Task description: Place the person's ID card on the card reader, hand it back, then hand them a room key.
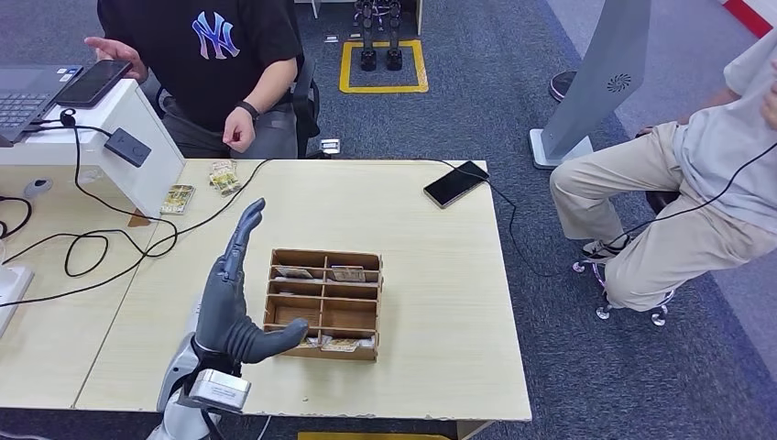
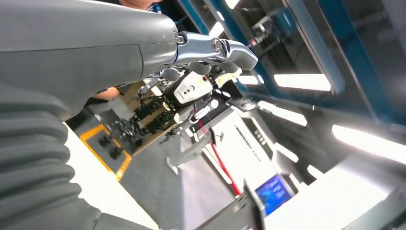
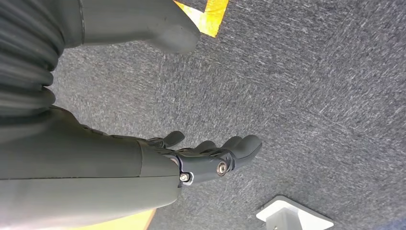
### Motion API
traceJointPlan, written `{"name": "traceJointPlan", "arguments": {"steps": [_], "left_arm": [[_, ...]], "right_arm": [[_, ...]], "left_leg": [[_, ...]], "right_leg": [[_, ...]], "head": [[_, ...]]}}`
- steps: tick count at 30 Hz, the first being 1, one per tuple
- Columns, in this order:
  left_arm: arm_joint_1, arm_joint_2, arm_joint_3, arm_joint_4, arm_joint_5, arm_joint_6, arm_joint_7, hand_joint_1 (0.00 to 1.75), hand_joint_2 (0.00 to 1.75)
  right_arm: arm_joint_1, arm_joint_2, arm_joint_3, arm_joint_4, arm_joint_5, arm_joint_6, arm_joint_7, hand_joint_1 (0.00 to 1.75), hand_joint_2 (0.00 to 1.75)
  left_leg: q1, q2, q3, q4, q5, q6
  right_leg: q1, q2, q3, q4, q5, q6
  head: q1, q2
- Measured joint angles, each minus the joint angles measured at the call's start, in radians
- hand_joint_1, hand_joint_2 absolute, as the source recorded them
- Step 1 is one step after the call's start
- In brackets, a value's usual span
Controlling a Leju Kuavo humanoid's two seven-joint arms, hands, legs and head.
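The left robot hand (image 1: 236, 295) is raised over the surface (image 1: 440, 275), released and empty. The right robot hand (image 3: 210, 155) hangs released too. No card is held, so I judge the handovers are still to do.

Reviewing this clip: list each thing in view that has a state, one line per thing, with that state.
left hand: raised over the table, fingers apart, holding nothing
right hand: hanging above the carpet, holding nothing
wooden organiser: on the table, cards in some compartments
phone: flat on the table, screen dark, cable running across it
card reader: nothing on it
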Motion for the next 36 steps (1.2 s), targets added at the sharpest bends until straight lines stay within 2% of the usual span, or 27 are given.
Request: {"name": "traceJointPlan", "arguments": {"steps": [11,17,27,32,36], "left_arm": [[-0.012,0.037,-0.067,0.033,-0.099,0.022,0.019,0.0,1.75],[-0.039,0.06,-0.114,0.057,-0.18,0.031,0.05,0.0,1.75],[-0.066,0.08,-0.145,0.113,-0.276,0.07,0.104,0.0,1.75],[-0.073,0.09,-0.159,0.14,-0.272,0.055,0.112,0.0,1.75],[-0.075,0.097,-0.173,0.154,-0.181,-0.004,0.063,0.0,1.75]], "right_arm": [[0.004,0.0,0.0,-0.002,0.003,0.0,0.015,0.0,1.75],[0.005,0.0,0.0,-0.009,0.006,0.0,0.022,0.0,1.75],[0.008,0.0,0.0,-0.01,0.009,0.0,0.02,0.0,1.75],[0.008,0.0,0.0,-0.01,0.008,0.0,0.014,0.0,1.75],[0.008,0.0,0.0,-0.01,0.005,0.0,0.006,0.0,1.75]], "left_leg": [[0.0,0.0,0.0,0.0,0.0,0.0],[0.0,0.0,0.0,0.0,0.0,0.0],[0.0,0.0,0.0,0.0,0.0,0.0],[0.0,0.0,0.0,0.0,0.0,0.0],[0.0,0.0,0.0,0.0,0.0,0.0]], "right_leg": [[0.0,0.0,0.0,0.0,0.0,0.0],[0.0,0.0,0.0,0.0,0.0,0.0],[0.0,0.0,0.0,0.0,0.0,0.0],[0.0,0.0,0.0,0.0,0.0,0.0],[0.0,0.0,0.0,0.0,0.0,0.0]], "head": [[0.0,0.0],[0.0,0.0],[0.0,0.0],[0.0,0.0],[0.0,0.0]]}}
